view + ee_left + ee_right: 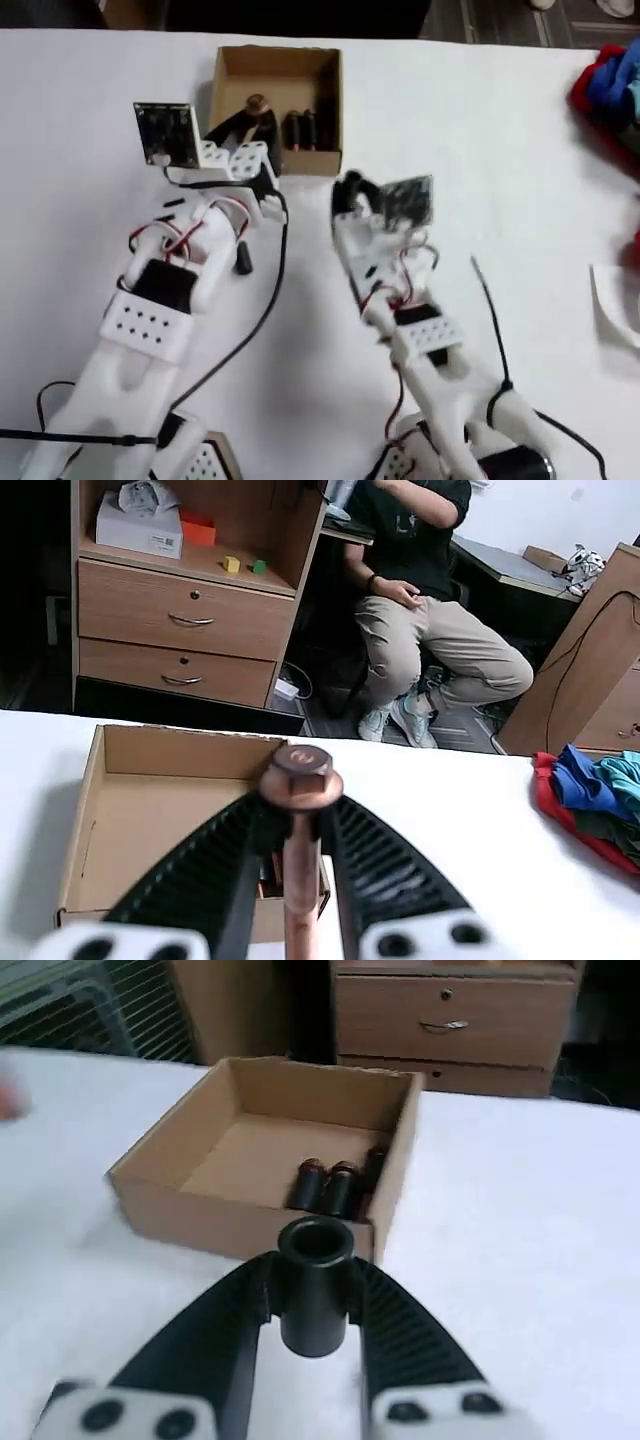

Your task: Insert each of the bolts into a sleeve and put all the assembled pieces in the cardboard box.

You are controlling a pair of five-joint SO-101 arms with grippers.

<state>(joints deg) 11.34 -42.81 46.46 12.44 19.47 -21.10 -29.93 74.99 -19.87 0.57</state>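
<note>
Your left gripper point(300, 815) has its jaws clamped on the copper bolt point(302, 772), gripping the shaft just under the hex head, head up. In the high view that gripper sits over the near edge of the cardboard box point(225, 75).

Your right gripper point(312, 1278) is pinched narrow around a black sleeve point(314, 1310), upright, open end facing up. It hangs over the white table point(480, 120), just outside the box's near corner.

Inside the box, you've got the assembled pieces point(325, 1188) lying side by side against the wall nearest the arms.

Out on the table, a loose black sleeve point(243, 258) lies just beside your left arm. A heap of red and blue cloth point(608, 78) sits at the far right edge.
</note>
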